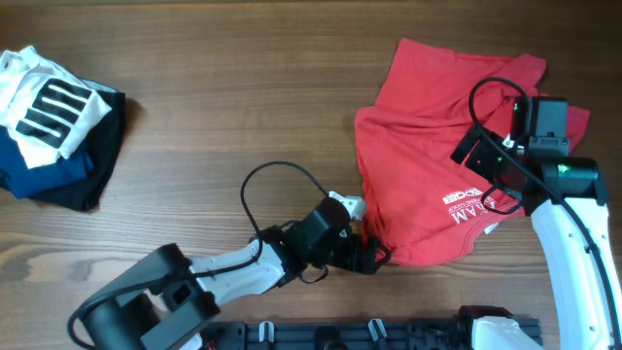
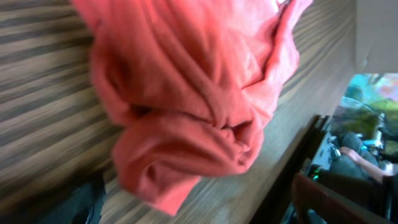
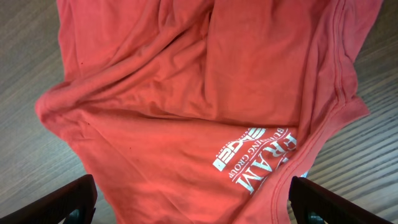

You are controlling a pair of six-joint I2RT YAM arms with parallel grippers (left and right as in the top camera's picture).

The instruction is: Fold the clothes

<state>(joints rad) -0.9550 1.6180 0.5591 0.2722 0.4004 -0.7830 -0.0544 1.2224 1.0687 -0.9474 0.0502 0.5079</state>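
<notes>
The red T-shirt lies crumpled on the right half of the wooden table, with white lettering near its front edge. My left gripper is low at the shirt's front-left corner. In the left wrist view its fingers are spread wide, and a bunched fold of the red shirt sits just ahead of them. My right gripper hovers over the shirt's right part. In the right wrist view its fingers are wide apart above the shirt and the lettering.
A pile of folded garments sits at the far left: a white one with black stripes on top of navy and black ones. A black rail runs along the table's front edge.
</notes>
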